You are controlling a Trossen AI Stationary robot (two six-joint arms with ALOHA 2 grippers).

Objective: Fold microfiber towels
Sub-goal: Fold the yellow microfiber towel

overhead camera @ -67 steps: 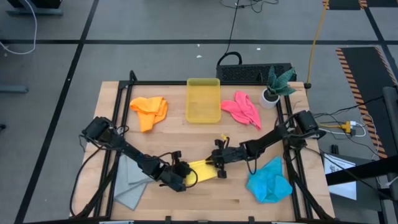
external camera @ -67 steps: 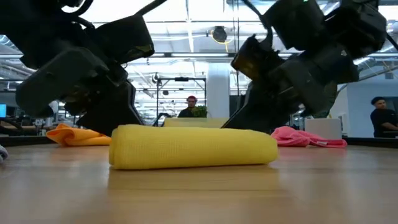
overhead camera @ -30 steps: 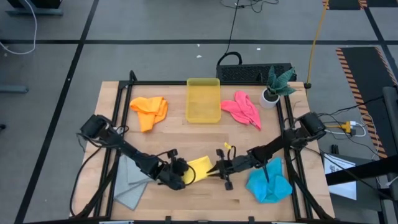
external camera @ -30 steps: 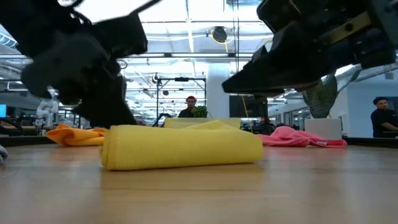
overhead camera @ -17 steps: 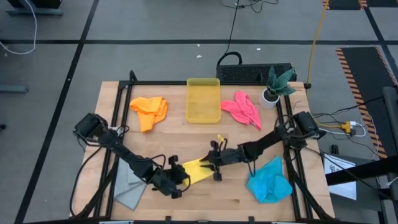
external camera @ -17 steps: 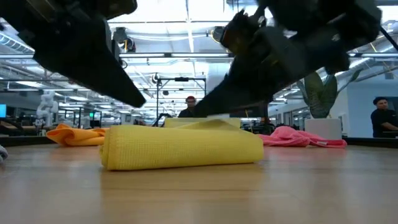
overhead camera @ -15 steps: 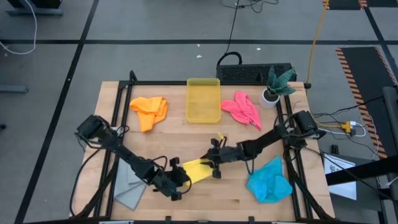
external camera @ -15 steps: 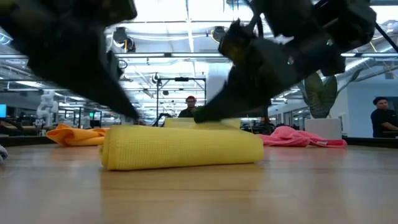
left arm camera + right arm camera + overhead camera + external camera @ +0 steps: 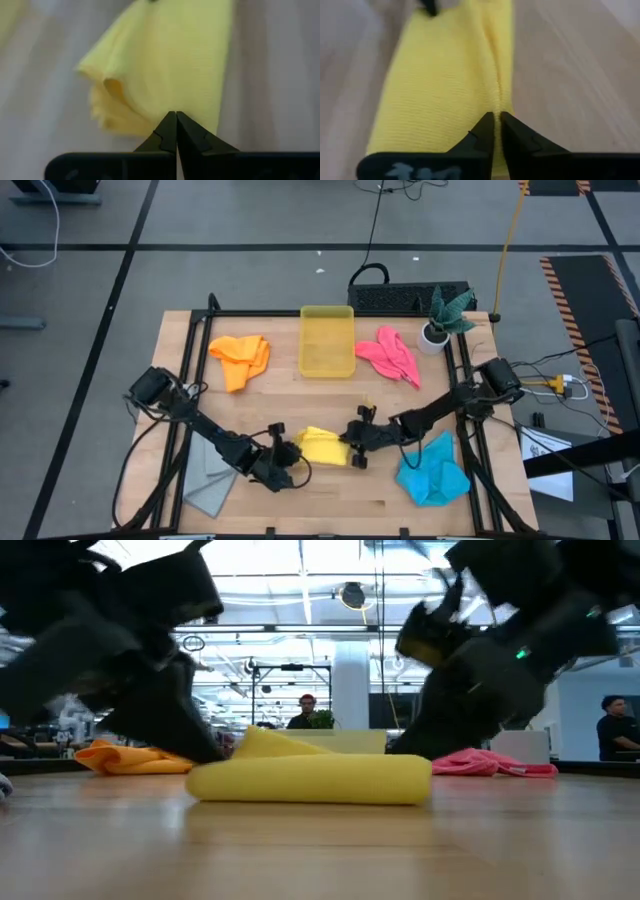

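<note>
two grippers, jaws closed, one at each end of the folded yellow towel (image 9: 322, 446) at the table's (image 9: 330, 395) front centre: left gripper (image 9: 283, 460) pinching its left edge, right gripper (image 9: 352, 448) nipping its right edge. five towels in all: orange (image 9: 241, 358), pink (image 9: 391, 354), blue (image 9: 432, 472), grey (image 9: 208, 472) spread around.

yellow towel (image 9: 322, 446) folded smaller, both end effectors in about the same place
</note>
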